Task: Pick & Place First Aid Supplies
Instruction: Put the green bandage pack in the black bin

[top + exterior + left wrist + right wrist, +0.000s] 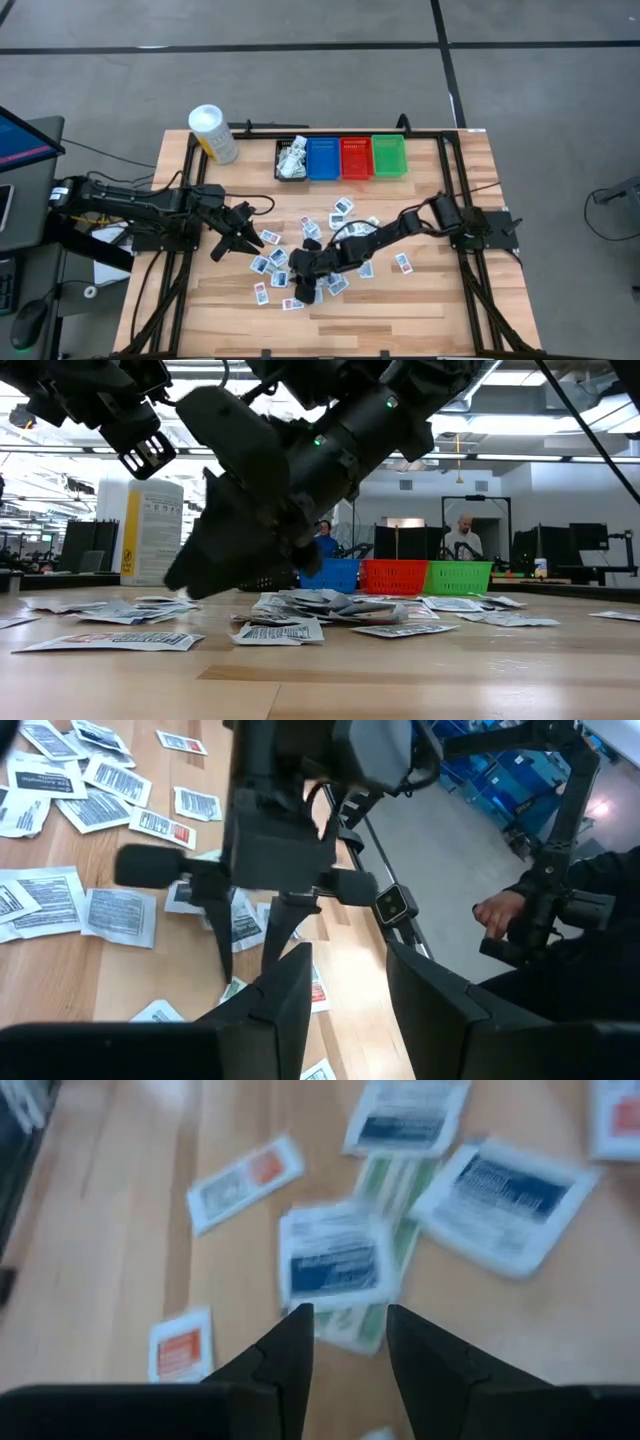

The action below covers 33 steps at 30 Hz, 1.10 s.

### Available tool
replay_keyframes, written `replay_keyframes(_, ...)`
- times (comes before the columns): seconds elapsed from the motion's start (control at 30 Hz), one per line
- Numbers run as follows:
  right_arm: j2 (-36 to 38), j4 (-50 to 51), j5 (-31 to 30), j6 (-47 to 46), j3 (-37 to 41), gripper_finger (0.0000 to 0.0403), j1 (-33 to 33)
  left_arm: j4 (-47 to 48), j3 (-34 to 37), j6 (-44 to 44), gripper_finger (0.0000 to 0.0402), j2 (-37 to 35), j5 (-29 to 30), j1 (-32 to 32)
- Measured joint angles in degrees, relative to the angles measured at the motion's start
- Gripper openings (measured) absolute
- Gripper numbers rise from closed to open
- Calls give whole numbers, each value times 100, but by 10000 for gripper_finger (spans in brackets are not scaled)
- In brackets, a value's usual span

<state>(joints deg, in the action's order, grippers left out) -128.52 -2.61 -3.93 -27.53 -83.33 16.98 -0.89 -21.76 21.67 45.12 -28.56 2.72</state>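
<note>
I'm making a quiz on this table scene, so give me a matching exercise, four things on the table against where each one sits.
Things:
1. black bin
2. green bin
3. white tub
4. right gripper

Places:
A. far right end of the bin row
B. low over the scattered packets at mid table
C. left end of the bin row, next to the blue bin
D. back left corner of the table, outside the bin row

Pairs: 1-C, 2-A, 3-D, 4-B
</note>
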Motion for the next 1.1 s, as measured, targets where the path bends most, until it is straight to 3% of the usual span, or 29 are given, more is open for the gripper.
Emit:
replay_keyframes(0.73,-267,146,-536,-282,-9,116,63,0,0,-39,131,0,0,0)
replay_keyframes(0.87,-277,-54,-556,-275,9,90,63,0,0,-39,131,0,0,0)
replay_keyframes(1.1,-300,-348,-529,-272,15,8,54,0,0,-39,131,0,0,0)
